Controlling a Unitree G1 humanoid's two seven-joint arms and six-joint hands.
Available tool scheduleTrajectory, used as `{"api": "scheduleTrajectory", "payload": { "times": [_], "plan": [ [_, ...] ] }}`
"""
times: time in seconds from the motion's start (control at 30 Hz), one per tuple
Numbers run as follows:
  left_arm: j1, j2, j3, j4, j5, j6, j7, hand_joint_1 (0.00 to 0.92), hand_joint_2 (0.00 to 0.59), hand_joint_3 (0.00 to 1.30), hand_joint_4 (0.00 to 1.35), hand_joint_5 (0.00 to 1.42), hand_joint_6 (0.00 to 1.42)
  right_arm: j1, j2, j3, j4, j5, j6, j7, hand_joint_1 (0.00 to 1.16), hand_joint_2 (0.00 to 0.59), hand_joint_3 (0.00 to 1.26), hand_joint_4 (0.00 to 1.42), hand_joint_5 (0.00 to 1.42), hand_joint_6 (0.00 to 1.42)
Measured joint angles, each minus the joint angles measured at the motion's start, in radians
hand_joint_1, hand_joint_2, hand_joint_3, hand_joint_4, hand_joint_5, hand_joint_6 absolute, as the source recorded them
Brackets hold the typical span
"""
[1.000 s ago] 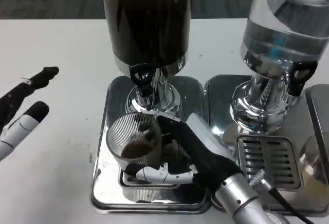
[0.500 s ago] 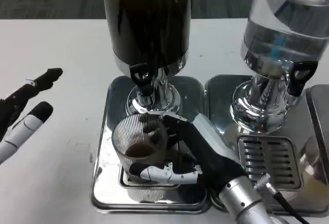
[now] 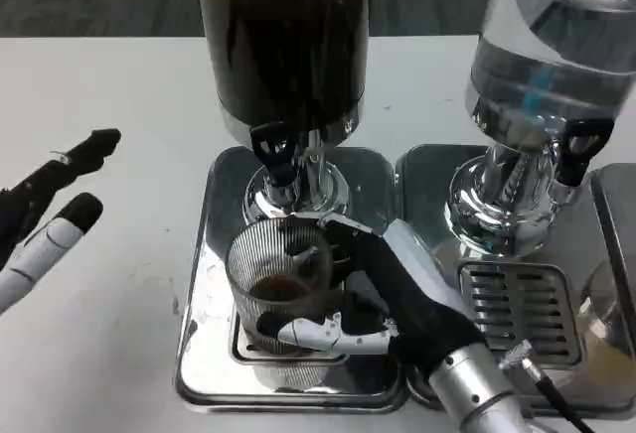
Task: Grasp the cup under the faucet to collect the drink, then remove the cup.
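Note:
A clear ribbed cup [image 3: 276,272] with a little dark drink at its bottom stands on the drip tray [image 3: 214,254] just below the black faucet [image 3: 275,148] of the dark drink dispenser [image 3: 285,36]. My right hand [image 3: 383,299] grips the cup from its right side, fingers wrapped around the wall and thumb along the front near the base. My left hand [image 3: 45,215] hovers over the white table at the far left, fingers apart, holding nothing.
A second dispenser [image 3: 542,56] with clear liquid stands at the right on its own tray with a slotted grate [image 3: 517,314]. Its grate is close to my right forearm. White table spreads out on the left.
My right hand has shifted the cup slightly to the right and nearer the faucet's line. The left hand stays about where it was.

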Motion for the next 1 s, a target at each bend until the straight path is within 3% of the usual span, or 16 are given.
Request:
{"api": "scheduleTrajectory", "payload": {
  "times": [0.63, 1.0],
  "plan": [
    [-0.028, 0.003, -0.004, 0.022, -0.006, 0.0, -0.017, 0.0, 0.168, 0.14, 0.1, 0.1, 0.06, 0.021, 0.009, -0.017, -0.007, 0.001, -0.003, -0.025, 0.7, 0.217, 0.39, 0.44, 0.53, 0.58],
    [-0.037, 0.003, -0.014, 0.044, -0.006, -0.001, -0.019, 0.0, 0.172, 0.14, 0.1, 0.1, 0.06, 0.054, -0.003, -0.043, -0.053, -0.004, -0.004, -0.031, 0.71, 0.221, 0.41, 0.46, 0.55, 0.6]
  ]
}}
